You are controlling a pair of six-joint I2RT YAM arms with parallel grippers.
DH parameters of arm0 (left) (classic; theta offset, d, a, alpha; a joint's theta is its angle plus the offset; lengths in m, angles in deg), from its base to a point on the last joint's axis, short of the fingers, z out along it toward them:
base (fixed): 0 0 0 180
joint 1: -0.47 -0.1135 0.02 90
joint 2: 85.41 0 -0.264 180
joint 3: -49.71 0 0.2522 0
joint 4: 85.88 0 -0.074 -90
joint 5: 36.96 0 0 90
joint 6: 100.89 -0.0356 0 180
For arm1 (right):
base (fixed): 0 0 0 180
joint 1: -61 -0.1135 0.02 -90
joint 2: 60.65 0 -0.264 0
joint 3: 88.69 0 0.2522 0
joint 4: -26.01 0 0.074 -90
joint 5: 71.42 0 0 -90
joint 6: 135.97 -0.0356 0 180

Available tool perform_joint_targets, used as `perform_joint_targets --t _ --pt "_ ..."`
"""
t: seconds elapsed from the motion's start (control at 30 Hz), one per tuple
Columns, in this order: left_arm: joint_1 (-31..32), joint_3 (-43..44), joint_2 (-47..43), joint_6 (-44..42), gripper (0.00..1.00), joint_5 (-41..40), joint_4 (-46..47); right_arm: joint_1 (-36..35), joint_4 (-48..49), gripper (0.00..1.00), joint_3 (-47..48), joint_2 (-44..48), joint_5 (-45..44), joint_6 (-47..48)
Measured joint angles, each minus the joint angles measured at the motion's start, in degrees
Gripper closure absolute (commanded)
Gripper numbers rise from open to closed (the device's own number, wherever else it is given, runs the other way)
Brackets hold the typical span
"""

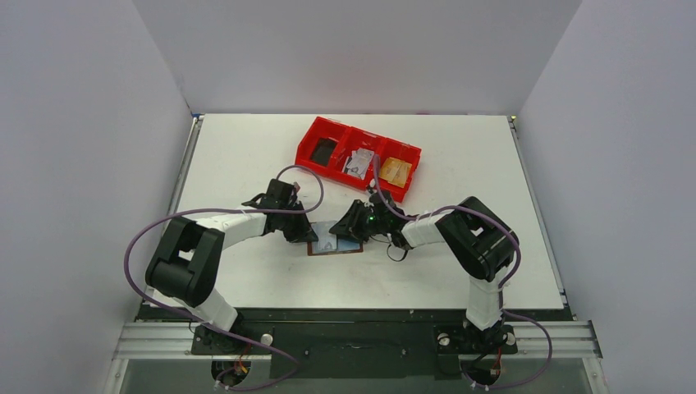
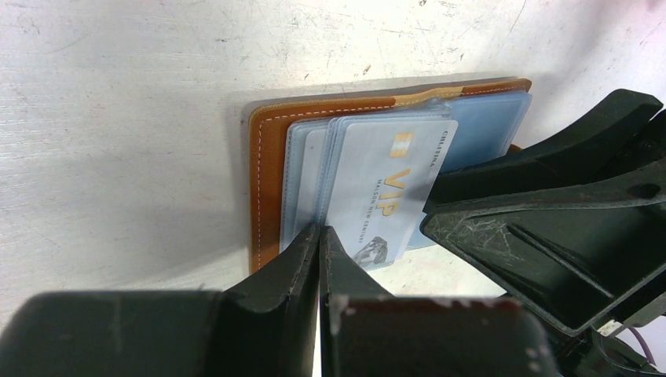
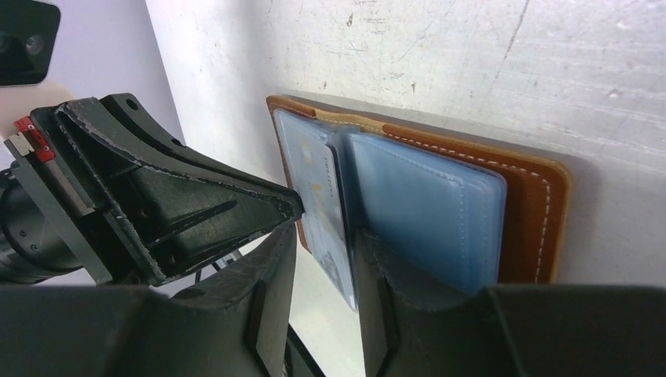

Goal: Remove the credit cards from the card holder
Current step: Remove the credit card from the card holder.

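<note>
The brown card holder (image 1: 320, 250) lies open on the table between both grippers, its clear blue sleeves up (image 2: 263, 157) (image 3: 534, 204). A light blue card marked VIP (image 2: 385, 188) sticks partway out of a sleeve. In the right wrist view I see it edge-on (image 3: 334, 212). My left gripper (image 2: 318, 234) (image 1: 301, 232) is shut, its tips against the sleeves' near edge. My right gripper (image 3: 326, 251) (image 1: 354, 226) is open, its fingers either side of the blue card, the card against one finger (image 3: 385, 267). A tan-gold card (image 1: 396, 171) lies in the red tray.
The red three-compartment tray (image 1: 312, 135) stands at the back centre, with a dark item on the left and white items in the middle. The two grippers are almost touching over the card holder. White walls enclose the table on three sides.
</note>
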Motion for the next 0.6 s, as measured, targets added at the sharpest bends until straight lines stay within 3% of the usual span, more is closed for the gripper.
perform_joint_targets --t 0.6 --pt "0.0 0.0 0.1 0.1 1.00 0.0 0.1 0.7 3.0 0.78 -2.0 -0.1 -0.2 -1.5"
